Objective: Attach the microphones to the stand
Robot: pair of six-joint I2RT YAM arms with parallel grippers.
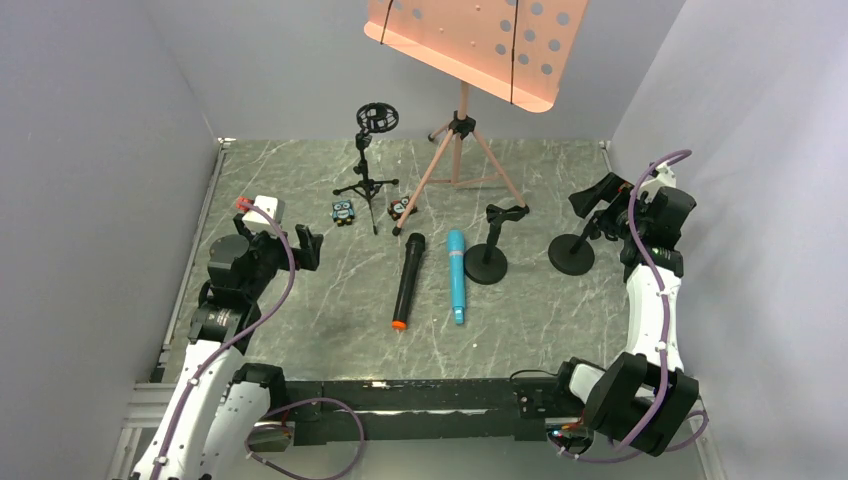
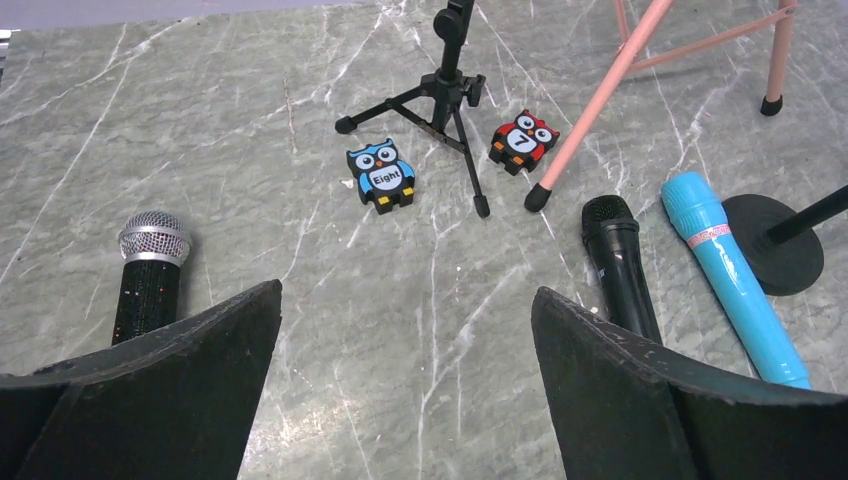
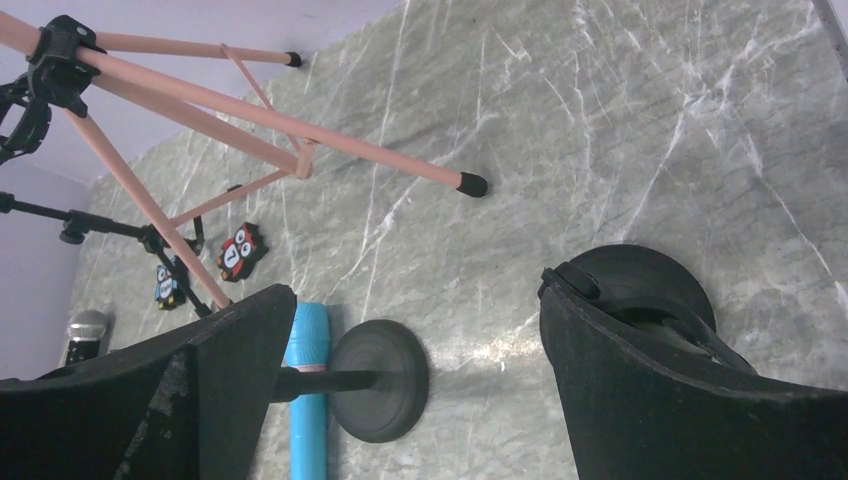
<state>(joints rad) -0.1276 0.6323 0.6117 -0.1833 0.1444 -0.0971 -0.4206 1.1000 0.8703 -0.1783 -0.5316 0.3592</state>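
- Nothing attached: turquoise microphone [image 1: 456, 278] lies just beside the round-base stand [image 1: 486, 266], black microphone [image 1: 407, 283] next over, silver-headed microphone [image 2: 150, 270] well apart.
- Jaws of left gripper [image 2: 405, 330] and right gripper [image 3: 415, 330] gape, empty.

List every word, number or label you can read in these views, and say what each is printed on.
"Eight": on the belly of the blue owl figurine.
"7": on the belly of the red owl figurine.
The pale band on the turquoise microphone is too blurred to read.
Nothing else legible shows in any view.
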